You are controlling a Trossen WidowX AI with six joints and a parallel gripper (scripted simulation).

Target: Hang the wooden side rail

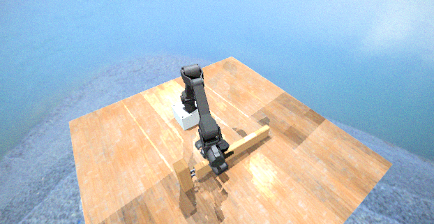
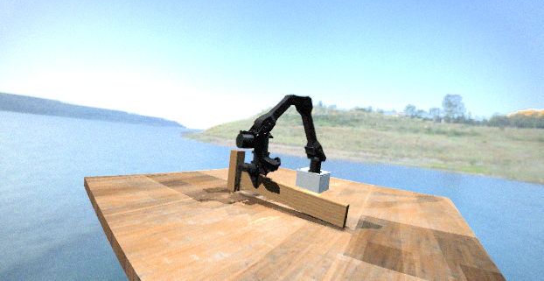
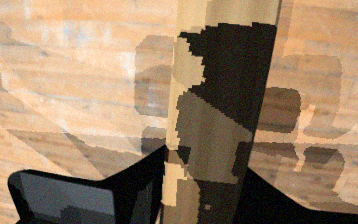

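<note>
The wooden side rail [image 1: 249, 141] [image 2: 306, 200] [image 3: 220, 10] slopes down from the post side. Its far end rests on the table and its near end is raised. The headboard post [image 1: 183, 176] [image 2: 233, 171] stands upright beside the near end. Small steel hooks [image 1: 192, 172] show between rail end and post, across a narrow gap in the top view. The pins and slot are hidden, so I cannot tell whether the hooks touch the pins. My gripper [image 1: 214, 155] [image 2: 256, 181] [image 3: 195, 151] is shut on the rail near its hook end, with fingers on both sides.
The white base box [image 1: 190, 122] [image 2: 312, 181] of the arm stands behind the rail. The wooden table [image 1: 105, 137] [image 2: 175, 224] carries everything, and its edges drop off on all sides. Dark shadows lie around the post and under the rail.
</note>
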